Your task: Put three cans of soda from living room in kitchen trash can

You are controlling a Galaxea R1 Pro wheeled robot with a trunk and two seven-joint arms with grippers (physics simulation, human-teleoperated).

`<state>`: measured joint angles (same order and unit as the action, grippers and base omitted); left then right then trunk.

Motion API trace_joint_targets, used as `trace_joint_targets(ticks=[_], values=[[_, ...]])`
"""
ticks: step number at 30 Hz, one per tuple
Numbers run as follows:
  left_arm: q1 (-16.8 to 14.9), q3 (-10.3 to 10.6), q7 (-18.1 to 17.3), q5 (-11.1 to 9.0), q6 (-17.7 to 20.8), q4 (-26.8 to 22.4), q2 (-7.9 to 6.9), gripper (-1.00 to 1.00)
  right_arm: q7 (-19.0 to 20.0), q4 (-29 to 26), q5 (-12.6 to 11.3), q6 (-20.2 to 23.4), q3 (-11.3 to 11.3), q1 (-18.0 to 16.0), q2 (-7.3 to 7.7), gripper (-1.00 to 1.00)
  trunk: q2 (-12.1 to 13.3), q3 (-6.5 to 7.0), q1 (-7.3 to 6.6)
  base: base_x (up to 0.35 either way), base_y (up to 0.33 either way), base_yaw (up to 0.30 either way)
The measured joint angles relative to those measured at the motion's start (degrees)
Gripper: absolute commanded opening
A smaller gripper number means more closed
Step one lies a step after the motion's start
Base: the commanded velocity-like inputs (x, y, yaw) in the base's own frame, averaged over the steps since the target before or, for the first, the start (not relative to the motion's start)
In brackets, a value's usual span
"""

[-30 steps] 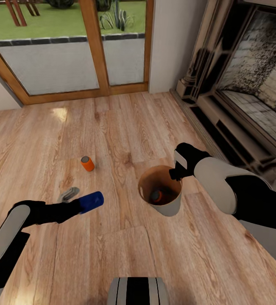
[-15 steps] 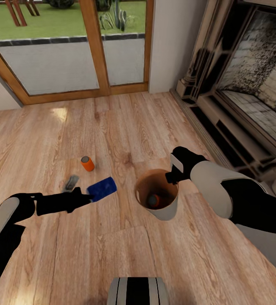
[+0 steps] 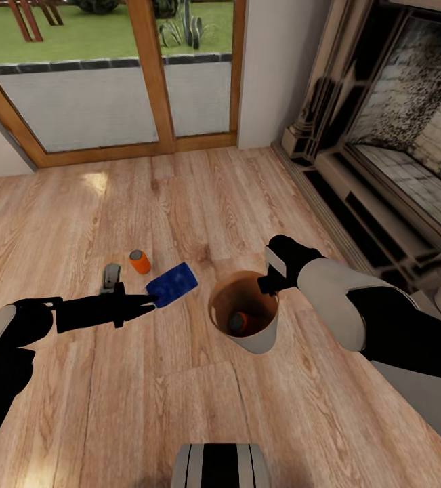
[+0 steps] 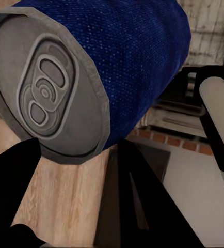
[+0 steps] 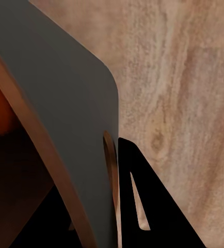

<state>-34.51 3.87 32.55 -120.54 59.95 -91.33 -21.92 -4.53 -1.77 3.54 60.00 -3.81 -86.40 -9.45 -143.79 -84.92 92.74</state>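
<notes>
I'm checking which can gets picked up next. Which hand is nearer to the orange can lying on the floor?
Left. The left hand, shut on the blue can, sits just beside the orange can. The right hand grips the trash can rim, farther off.

Blue soda can [image 4: 127, 62] clamped in left tool [image 4: 86, 186], grey top facing camera.

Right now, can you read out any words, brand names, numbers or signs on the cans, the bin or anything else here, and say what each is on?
None can be read.
Dark blue soda can in the left gripper: plain speckled blue side, no lettering; grey metal top shows only a pull tab.
Bright orange soda can on the floor: no print visible.
Pale grey tapered trash can: unmarked.
</notes>
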Motion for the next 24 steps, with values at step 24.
trace_joint_targets(ticks=[24], values=[[-2.2, 6.9, 0.6, -5.0, 0.0, 0.0, 6.6, -1.0, -0.4, -1.8, 0.0, 0.0, 0.1, 0.0, -0.04, -1.0, 0.0, 0.0, 0.0, 0.0, 0.0, 0.0]])
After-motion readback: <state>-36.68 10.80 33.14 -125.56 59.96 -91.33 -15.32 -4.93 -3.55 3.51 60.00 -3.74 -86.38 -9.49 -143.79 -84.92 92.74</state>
